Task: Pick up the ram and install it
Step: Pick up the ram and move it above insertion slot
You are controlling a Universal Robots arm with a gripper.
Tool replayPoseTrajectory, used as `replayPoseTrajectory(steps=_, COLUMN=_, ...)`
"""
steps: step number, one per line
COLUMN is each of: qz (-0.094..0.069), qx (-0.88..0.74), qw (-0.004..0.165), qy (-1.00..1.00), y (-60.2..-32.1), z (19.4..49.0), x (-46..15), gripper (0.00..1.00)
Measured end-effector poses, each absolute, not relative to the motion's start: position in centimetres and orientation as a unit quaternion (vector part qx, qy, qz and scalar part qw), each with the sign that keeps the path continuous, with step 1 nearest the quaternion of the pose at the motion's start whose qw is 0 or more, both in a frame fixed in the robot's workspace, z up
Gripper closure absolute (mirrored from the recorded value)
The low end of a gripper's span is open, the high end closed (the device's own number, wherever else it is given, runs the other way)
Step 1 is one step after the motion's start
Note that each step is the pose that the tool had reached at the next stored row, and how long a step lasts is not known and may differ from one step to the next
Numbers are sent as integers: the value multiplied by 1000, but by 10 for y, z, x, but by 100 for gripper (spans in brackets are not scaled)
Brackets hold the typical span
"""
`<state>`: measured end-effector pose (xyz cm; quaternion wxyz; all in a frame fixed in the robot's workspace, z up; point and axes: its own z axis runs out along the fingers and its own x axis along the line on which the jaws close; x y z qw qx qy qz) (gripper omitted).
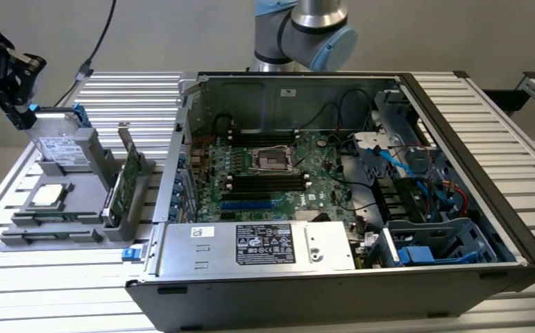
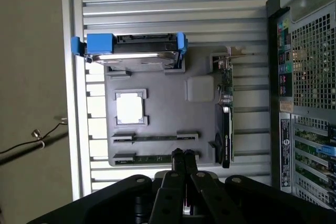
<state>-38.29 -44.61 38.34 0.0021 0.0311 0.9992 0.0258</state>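
Two ram sticks lie edge-up in slots of a grey tray (image 2: 163, 95): one ram stick (image 2: 155, 137) and a second ram stick (image 2: 149, 158) closer to the gripper. In the exterior view the ram sticks (image 1: 53, 236) sit at the tray's front. My gripper (image 2: 184, 157) points down at the tray, its two fingers pressed together and empty, their tips over the end of the nearer stick. The exterior view has the gripper (image 1: 23, 119) up at the left, above the tray's far end.
The tray also carries a silver hard drive with blue rails (image 2: 136, 51), a processor (image 2: 129, 108) and a green expansion card (image 2: 226, 108). The open computer case (image 1: 452, 159) lies to the exterior view's right, its motherboard (image 1: 267, 173) with dark memory slots (image 1: 265, 183) exposed.
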Motion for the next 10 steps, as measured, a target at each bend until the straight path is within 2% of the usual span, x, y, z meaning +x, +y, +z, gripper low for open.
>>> replayPoseTrajectory(steps=10, qz=32, qx=-57, qw=0, qy=998, y=-446, z=381, x=-383, gripper=90)
